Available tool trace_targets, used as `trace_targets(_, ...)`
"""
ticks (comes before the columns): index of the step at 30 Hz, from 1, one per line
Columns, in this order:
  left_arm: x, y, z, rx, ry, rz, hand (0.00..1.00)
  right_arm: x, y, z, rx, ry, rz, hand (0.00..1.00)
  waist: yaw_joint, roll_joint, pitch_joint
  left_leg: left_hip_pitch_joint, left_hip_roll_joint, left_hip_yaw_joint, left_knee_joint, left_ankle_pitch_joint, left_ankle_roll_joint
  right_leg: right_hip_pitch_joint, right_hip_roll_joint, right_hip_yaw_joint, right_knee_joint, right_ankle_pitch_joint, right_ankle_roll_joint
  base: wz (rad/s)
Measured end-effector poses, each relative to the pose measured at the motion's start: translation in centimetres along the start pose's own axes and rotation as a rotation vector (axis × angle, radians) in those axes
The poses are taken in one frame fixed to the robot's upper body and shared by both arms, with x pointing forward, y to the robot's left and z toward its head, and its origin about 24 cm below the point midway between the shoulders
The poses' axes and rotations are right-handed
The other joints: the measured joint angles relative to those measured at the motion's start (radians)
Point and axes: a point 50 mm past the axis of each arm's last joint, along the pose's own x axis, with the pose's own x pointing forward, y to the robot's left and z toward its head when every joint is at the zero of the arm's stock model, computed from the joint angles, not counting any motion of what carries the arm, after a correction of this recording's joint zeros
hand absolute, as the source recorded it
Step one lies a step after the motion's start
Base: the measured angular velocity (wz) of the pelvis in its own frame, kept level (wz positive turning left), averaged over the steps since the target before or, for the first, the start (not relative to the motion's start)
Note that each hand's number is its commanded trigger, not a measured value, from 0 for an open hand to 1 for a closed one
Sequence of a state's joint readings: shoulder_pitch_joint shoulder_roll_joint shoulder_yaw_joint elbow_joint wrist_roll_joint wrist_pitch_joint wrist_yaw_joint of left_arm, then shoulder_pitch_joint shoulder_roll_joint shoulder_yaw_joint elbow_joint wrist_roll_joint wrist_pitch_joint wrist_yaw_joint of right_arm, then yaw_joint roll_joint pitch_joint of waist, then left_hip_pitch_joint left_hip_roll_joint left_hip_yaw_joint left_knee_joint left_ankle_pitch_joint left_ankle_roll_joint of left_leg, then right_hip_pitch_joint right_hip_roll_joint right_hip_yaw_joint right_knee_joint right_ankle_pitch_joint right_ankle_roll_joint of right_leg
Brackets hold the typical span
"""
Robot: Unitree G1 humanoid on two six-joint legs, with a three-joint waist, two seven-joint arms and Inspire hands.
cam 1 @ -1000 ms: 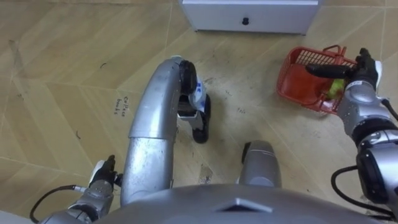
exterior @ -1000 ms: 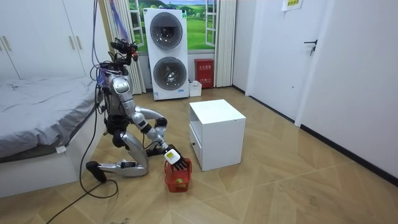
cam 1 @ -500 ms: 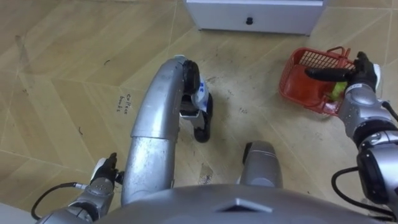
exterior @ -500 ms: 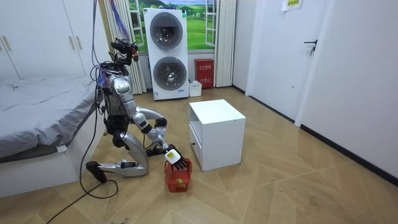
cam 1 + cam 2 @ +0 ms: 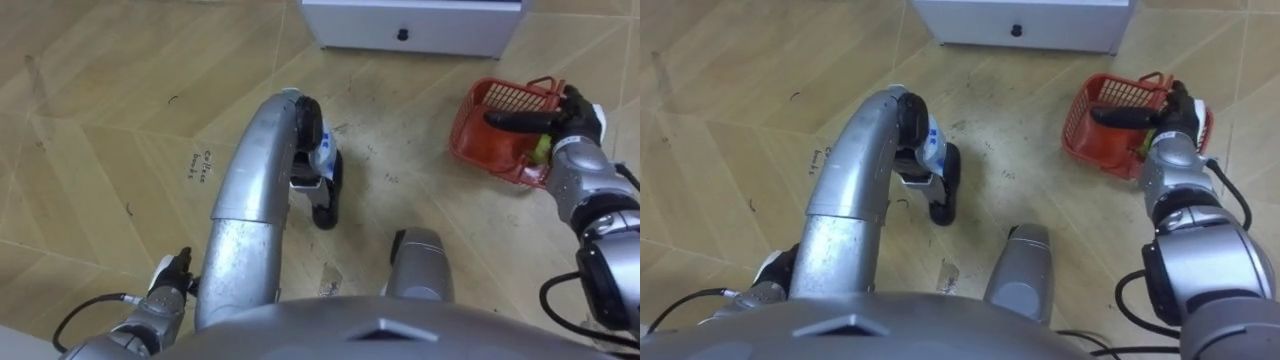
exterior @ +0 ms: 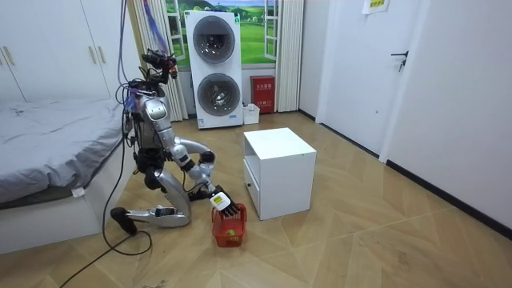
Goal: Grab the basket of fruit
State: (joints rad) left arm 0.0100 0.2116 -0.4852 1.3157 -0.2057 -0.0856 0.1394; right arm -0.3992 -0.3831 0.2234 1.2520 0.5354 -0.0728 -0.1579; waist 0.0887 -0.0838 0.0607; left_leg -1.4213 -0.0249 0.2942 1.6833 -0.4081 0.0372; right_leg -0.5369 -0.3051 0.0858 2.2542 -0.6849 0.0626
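A red mesh fruit basket (image 5: 488,128) (image 5: 1100,118) (image 6: 229,227) stands on the wooden floor to my right front, just before a white cabinet. A yellow-green fruit (image 5: 541,148) lies inside it. My right hand (image 5: 572,118) (image 5: 1175,112) is at the basket's right rim, with its dark thumb (image 5: 518,120) stretched straight to the left across the basket's top. The red handles (image 5: 545,84) rise beside the hand. My left hand (image 5: 166,284) hangs low at the lower left, away from the basket. I kneel on the floor, as the room view shows.
The white cabinet (image 5: 410,24) (image 6: 277,171) with a drawer knob stands just beyond the basket. In the room view a bed (image 6: 48,152) is on the room view's left and a stacked washer and dryer (image 6: 214,68) stand behind me.
My right hand's fingers are in about the same place over the basket. The eye view itself has moved slightly. The basket stays on the floor.
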Motion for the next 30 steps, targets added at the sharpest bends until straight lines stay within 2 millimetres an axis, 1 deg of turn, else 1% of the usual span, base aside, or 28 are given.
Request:
trace_targets(3,0.0,0.0,0.1,0.0,-0.001,0.0,0.0,0.0,0.1,-0.2,0.018,0.01,0.009,1.0,-0.001,-0.001,0.0007,0.0,0.006,-0.003,0.003,0.0,0.0,0.0,0.007,0.0,0.002,0.0,0.0,-0.05)
trace_targets(7,0.2,0.1,1.0,0.0,-0.006,0.001,0.0,-0.1,0.5,-0.7,0.021,0.03,0.015,1.0,-0.001,-0.007,0.004,0.0,0.012,-0.007,0.007,0.0,0.0,0.002,0.014,-0.003,0.006,0.0,0.0,-0.01)
trace_targets(12,0.4,0.4,2.6,-0.001,-0.044,0.01,0.0,-0.3,1.3,-1.8,0.033,0.07,0.031,1.0,-0.003,-0.005,0.0019,0.0,0.013,-0.023,0.019,0.001,0.0,0.014,0.03,-0.006,0.008,-0.001,0.001,-0.01)
trace_targets(14,0.5,0.5,3.0,0.0,-0.052,0.013,0.0,-0.3,1.3,-1.8,0.041,0.071,0.029,1.0,-0.003,-0.012,0.0054,0.0,0.013,-0.024,0.019,0.002,0.003,0.013,0.03,-0.006,0.012,-0.001,0.001,0.0)
trace_targets(16,0.5,0.6,3.0,0.0,-0.052,0.013,0.0,-0.3,1.3,-1.8,0.044,0.072,0.029,1.0,-0.002,-0.015,0.0056,0.0,0.014,-0.024,0.021,0.002,0.003,0.014,0.032,-0.006,0.014,-0.001,0.001,0.0)
trace_targets(21,0.5,0.7,3.0,-0.006,-0.039,0.017,0.0,-0.4,1.4,-1.9,0.058,0.083,0.03,1.0,-0.003,-0.016,0.0057,-0.001,0.013,-0.025,0.022,0.003,0.004,0.015,0.033,-0.006,0.014,-0.001,0.001,0.0)
trace_targets(30,0.5,0.7,3.0,-0.005,-0.036,0.016,0.0,-0.5,1.9,-2.2,0.068,0.1,0.041,1.0,-0.002,-0.016,0.0056,-0.006,0.016,-0.034,0.028,0.003,0.003,0.015,0.044,-0.008,0.015,-0.001,0.002,0.0)
